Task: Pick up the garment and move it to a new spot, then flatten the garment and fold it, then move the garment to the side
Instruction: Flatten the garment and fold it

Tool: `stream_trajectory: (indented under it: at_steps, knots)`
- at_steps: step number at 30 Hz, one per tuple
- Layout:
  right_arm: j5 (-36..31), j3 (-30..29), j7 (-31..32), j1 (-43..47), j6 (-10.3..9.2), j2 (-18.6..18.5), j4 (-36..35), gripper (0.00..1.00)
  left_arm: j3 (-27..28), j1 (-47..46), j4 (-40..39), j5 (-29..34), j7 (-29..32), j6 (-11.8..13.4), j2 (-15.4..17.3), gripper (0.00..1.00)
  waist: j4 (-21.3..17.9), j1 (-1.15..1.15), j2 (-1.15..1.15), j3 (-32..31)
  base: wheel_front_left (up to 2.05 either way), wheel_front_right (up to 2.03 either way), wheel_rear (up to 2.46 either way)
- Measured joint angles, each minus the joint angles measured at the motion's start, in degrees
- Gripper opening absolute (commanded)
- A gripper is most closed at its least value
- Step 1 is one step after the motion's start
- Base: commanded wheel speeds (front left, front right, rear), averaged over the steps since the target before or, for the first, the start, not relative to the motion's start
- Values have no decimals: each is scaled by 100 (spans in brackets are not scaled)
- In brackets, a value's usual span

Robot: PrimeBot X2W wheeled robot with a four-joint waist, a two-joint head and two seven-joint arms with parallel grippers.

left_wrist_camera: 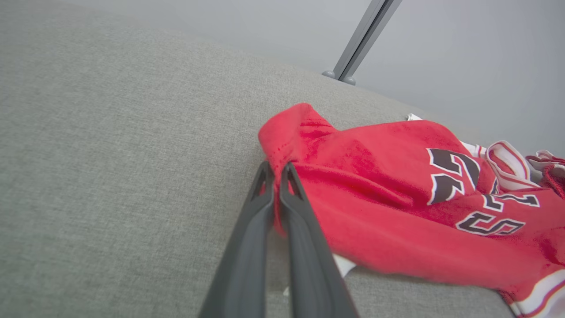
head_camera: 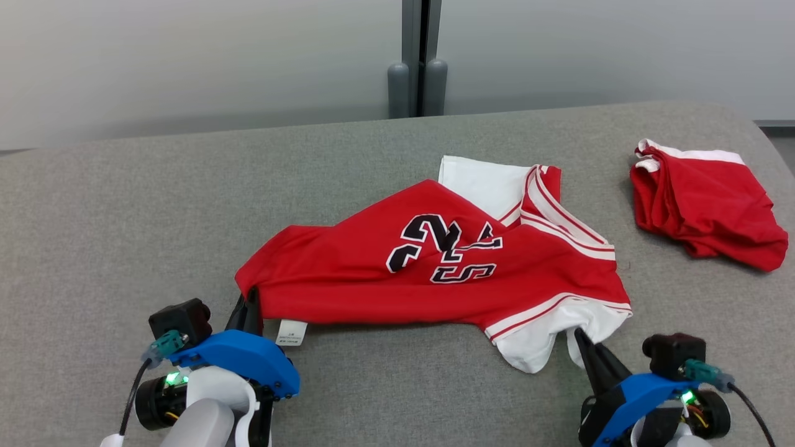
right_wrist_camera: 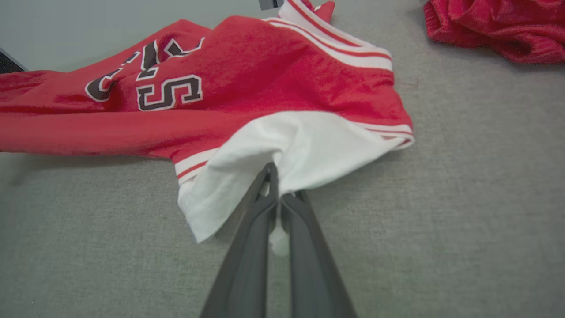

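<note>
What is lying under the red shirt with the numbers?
White cloth peeks out behind it, a white label at its near edge, and the grey surface around. Whatever lies beneath the red shirt itself is covered.

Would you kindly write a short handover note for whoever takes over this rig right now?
Left claw: shut on the red hem corner of the jersey.
Right claw: shut on its white sleeve.
Things: the jersey lies rumpled in the middle of the grey surface, number up. A second red garment sits apart at the far right.
Done: both grips taken on the near edge.
Left: lift and move the jersey, flatten it, fold it, set it aside.
</note>
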Motion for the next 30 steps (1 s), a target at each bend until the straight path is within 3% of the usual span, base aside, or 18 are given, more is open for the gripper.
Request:
stream_trajectory:
  at_steps: [7, 13, 23, 30]
  knots:
    - [132, -151, 114, -88, 0, -157, -1441, 0, 222, 24, -759, -300, 116, -157, 162, 0, -20, 0, 0, -446, 0, 0, 0]
    - [166, -505, 454, -221, 0, -366, -3093, 0, 517, -72, -1956, -555, 419, -164, 410, 0, -51, -1, -1, -857, 0, 0, 0]
    - [-15, -1089, 1169, -545, 0, -576, -5593, 0, 966, -565, -4469, -573, 1147, 231, 1076, 0, -92, -1, -1, -1057, 0, 0, 0]
    - [-107, -1514, 1625, -810, 0, -747, -6496, 0, 1131, -904, -5531, -304, 1822, 569, 1633, 0, -152, -1, -2, -929, 0, 0, 0]
